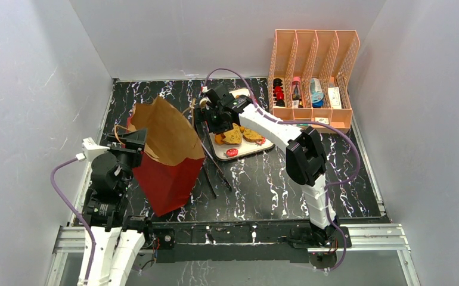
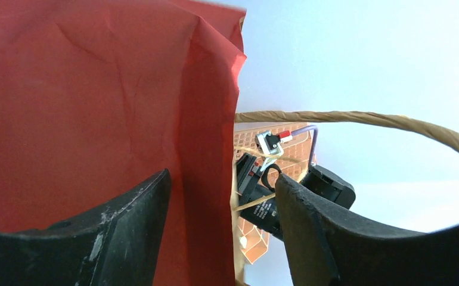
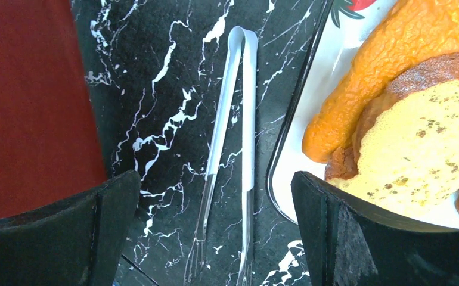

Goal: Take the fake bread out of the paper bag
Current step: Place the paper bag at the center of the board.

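– On the left half of the black marble table (image 1: pixel 346 179), what is the largest thing?

– The paper bag (image 1: pixel 167 149), brown above and red below. It leans over instead of standing straight. At the back right is a peach organiser rack (image 1: pixel 313 65) with four slots.

– Where are the arms?

– The left one is at the bag's left side. In its wrist view the left gripper (image 2: pixel 221 179) has its fingers spread. An edge of red paper runs up between them, and neither pad plainly presses on it. A twine handle (image 2: pixel 358 119) arches across to the right.

– And the other arm?

– It reaches toward the middle of the table. The right gripper (image 3: pixel 215 179) hangs with its jaws wide apart and holds nothing. Metal tongs (image 3: pixel 239 119) lie on the table below the gap, and the tray's dark rim is beneath the right finger.

– Where is the fake bread (image 1: pixel 234 136)?

– What can be seen of it lies on the white strawberry-print tray (image 1: pixel 257 150), just to the right of the bag. The wrist view shows an orange ridged croissant (image 3: pixel 382 71) lying against a tan slice (image 3: pixel 418 155) with a brown crust. The bag's inside is partly visible in the top view.
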Tool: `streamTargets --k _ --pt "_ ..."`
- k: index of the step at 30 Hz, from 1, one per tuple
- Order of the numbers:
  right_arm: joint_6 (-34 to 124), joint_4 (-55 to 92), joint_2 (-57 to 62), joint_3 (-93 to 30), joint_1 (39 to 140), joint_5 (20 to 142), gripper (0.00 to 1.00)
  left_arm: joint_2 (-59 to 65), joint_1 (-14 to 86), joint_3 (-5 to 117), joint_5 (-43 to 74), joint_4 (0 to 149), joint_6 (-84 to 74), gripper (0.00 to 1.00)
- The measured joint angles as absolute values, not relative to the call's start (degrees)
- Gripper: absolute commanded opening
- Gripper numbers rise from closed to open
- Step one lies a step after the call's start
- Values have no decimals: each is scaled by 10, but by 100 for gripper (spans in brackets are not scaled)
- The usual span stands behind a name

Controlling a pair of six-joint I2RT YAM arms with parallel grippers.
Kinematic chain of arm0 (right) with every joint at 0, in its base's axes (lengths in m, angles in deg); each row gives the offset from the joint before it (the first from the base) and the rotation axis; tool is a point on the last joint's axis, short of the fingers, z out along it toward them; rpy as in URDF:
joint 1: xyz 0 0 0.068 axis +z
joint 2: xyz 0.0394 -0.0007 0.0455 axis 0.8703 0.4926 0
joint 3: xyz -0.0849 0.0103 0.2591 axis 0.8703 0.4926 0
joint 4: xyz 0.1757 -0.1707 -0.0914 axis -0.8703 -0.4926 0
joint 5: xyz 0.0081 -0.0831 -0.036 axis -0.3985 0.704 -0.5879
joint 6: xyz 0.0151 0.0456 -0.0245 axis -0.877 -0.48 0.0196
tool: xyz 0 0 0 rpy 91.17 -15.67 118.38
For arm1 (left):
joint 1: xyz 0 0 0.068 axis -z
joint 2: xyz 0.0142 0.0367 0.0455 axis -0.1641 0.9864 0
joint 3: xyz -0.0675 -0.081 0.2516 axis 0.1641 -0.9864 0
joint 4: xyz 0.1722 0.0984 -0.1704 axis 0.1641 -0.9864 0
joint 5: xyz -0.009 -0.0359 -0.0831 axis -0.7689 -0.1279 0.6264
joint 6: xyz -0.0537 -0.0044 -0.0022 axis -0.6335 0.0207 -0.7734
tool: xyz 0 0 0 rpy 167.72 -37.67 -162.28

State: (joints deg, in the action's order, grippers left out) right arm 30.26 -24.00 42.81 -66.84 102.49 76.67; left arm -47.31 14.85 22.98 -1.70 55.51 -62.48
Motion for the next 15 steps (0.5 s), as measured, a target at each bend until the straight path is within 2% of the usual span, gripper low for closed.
streamTargets --k 5,7,9,15 --pt "301 -236 408 -668 1026 768 98 -473 149 274 -23 504 -611 64" --pt "299 -231 400 -668 1027 768 98 -473 149 286 -26 484 -606 59" --pt "296 -226 391 -668 1027 768 98 -476 149 289 -29 470 -603 51" --pt "291 -214 372 -644 1027 773 98 -492 149 286 -30 449 -598 21"
